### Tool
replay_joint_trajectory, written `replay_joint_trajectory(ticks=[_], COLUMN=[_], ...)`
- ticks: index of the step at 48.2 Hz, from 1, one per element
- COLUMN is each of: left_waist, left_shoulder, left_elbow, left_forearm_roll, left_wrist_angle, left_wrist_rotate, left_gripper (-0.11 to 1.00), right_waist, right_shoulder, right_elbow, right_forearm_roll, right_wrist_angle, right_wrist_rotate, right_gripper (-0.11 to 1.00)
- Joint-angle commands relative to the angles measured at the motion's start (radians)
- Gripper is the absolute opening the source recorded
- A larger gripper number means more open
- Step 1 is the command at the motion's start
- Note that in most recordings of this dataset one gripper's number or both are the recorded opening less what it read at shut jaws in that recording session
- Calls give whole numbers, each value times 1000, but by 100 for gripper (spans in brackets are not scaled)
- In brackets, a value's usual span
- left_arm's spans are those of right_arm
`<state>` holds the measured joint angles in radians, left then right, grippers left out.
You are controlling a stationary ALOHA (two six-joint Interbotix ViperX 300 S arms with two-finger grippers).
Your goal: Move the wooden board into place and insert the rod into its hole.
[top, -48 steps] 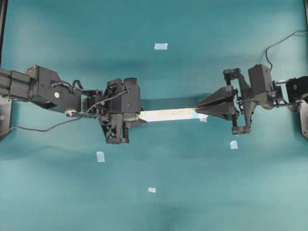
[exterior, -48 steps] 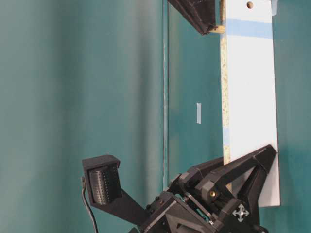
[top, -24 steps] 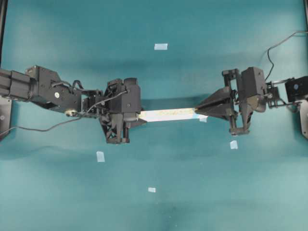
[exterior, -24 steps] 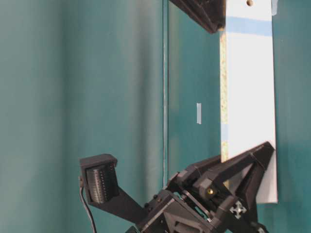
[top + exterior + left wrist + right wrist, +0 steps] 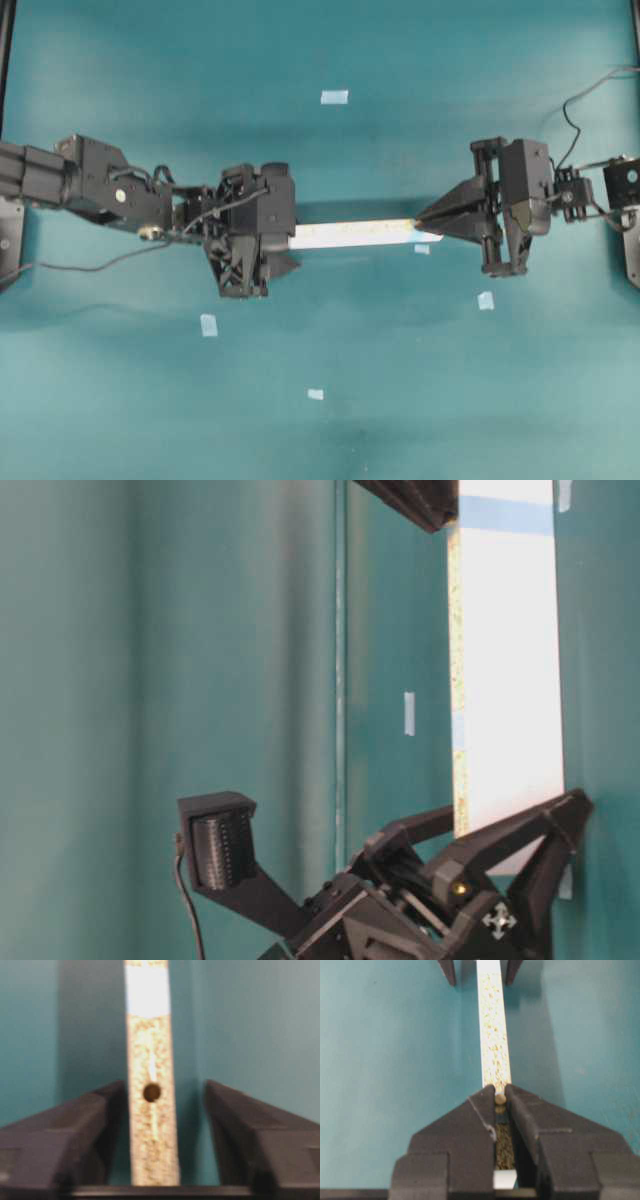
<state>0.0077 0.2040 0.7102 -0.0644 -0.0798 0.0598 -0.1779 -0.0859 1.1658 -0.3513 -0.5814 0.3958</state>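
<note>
Across the middle of the overhead view lies the wooden board, a long pale strip on the green table. It runs from left to right, and each end sits at a gripper.

At the left end is the left gripper. From the left wrist view, the board stands on its thin speckled edge between the two black fingers. The fingers stand apart from it, with a gap of green on each side, so this gripper is loose and not squeezing. A small dark hole shows in the speckled edge, in the middle of that frame.

At the right end is the right gripper. In the right wrist view its fingers are narrow and close together over the board's near end. Pinched at their tips is the rod, a tiny round cream peg. It sits right on top of the board's speckled edge, just below the middle of the frame.

Small pale-blue tape squares lie here and there on the table.
</note>
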Motion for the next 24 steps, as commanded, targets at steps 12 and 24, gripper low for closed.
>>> replay_joint_trajectory(ticks=[12,24], left_waist=[-2,-2], left_shoulder=[-20,-52], left_elbow=[-12,-12], left_forearm_roll=[0,0], left_wrist_angle=[6,20], left_wrist_rotate=[2,3], left_gripper=[52,52], right_waist=[3,2], right_shoulder=[-38,-141], right_elbow=[-46,-64], right_forearm_roll=[3,3], right_wrist_angle=[63,121], right_wrist_rotate=[0,0], right_gripper=[80,95])
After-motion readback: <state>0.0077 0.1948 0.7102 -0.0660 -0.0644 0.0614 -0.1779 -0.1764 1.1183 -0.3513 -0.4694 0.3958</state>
